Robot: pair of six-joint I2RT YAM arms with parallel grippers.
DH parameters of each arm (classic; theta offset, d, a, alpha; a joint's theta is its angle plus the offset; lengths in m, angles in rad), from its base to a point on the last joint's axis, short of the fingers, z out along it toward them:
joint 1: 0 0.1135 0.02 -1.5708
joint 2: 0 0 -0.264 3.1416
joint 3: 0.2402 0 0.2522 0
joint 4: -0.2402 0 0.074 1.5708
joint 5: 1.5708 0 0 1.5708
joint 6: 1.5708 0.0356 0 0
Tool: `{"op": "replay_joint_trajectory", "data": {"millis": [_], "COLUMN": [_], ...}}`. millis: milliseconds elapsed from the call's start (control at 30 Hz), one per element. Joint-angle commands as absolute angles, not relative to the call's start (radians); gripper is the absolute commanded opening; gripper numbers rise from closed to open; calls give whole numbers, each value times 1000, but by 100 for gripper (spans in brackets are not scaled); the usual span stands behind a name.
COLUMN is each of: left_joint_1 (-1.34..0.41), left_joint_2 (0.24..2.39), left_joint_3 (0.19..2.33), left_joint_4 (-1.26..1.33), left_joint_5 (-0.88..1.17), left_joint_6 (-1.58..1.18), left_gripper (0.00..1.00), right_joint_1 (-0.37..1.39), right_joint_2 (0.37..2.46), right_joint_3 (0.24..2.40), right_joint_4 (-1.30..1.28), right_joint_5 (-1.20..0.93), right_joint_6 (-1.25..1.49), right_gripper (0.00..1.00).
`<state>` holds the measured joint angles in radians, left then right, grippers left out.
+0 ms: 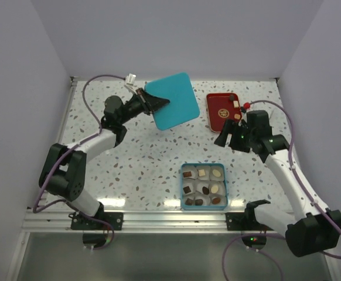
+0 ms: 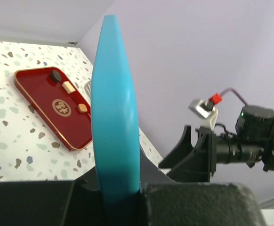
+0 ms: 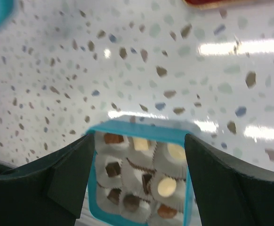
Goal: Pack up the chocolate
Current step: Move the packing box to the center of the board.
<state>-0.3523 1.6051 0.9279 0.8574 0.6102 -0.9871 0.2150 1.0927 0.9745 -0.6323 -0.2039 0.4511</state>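
Speckled table [image 1: 129,164]: one box [image 1: 203,165], nine chocolates [image 1: 202,172]; one tray [image 1: 215,102], three more

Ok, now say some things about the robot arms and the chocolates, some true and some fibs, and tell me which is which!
1. The left gripper is pinching the teal lid by its edge and holding it up off the table. True.
2. The teal box is closed. False: it is open, and you can see the chocolates inside.
3. The right gripper is carrying a chocolate. False: its jaws are open with nothing between them.
4. There are chocolate pieces on the red tray. True.
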Motion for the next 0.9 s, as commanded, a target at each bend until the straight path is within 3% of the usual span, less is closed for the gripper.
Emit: {"op": "replay_joint_trajectory", "data": {"millis": [0,267,467,733,867], "left_joint_1": [-290,-256,-255,-256,-256], "left_joint_2": [1557,1555,1577,1575,1578], "left_joint_3": [968,974,979,994,994], "left_joint_4": [770,788,827,816,822], "left_joint_5": [616,676,730,752,761], "left_joint_6": [-980,-1011,-1042,-1038,-1043], "left_gripper": [0,0,0,0,0], "right_joint_1": [230,293,411,422,423], "right_joint_2": [1049,1020,1048,1095,1121], "right_joint_3": [928,922,783,742,718], "right_joint_4": [-923,-1101,-997,-922,-865], "right_joint_5": [-106,-43,-74,-17,-43], "right_joint_6": [428,440,534,555,563], "right_gripper": [79,71,65,57,48]}}
